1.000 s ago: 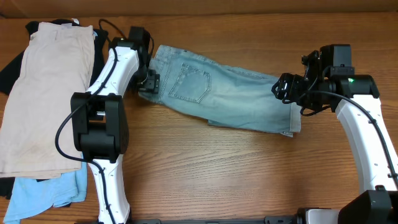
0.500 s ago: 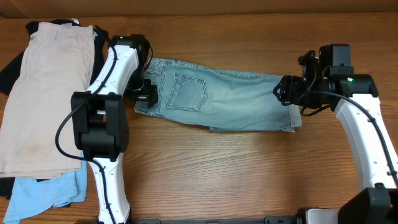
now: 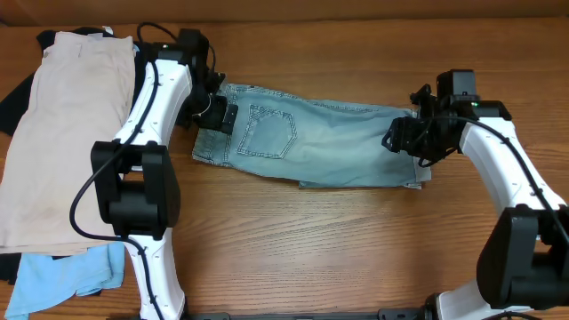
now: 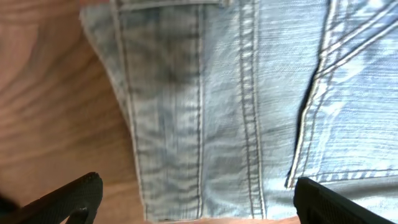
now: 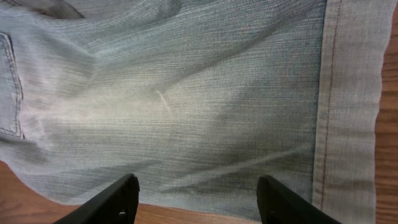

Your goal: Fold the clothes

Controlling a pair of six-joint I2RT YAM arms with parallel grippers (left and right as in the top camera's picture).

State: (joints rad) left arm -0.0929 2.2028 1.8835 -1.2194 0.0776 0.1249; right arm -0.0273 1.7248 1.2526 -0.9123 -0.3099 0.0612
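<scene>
From overhead, the denim shorts point(image 3: 311, 147) lie flat across the upper middle of the wooden surface point(image 3: 311, 258), back pocket up. The left gripper point(image 3: 216, 116) is over the waistband end and the right gripper point(image 3: 400, 140) over the hem end. Only the wrist views show the jaws: both pairs stand apart above the denim, gripping nothing.

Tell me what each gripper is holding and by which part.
Nothing is held. The left gripper, over the waistband end of the shorts, and the right gripper, near the hem, are both open, with the denim lying flat below.
</scene>
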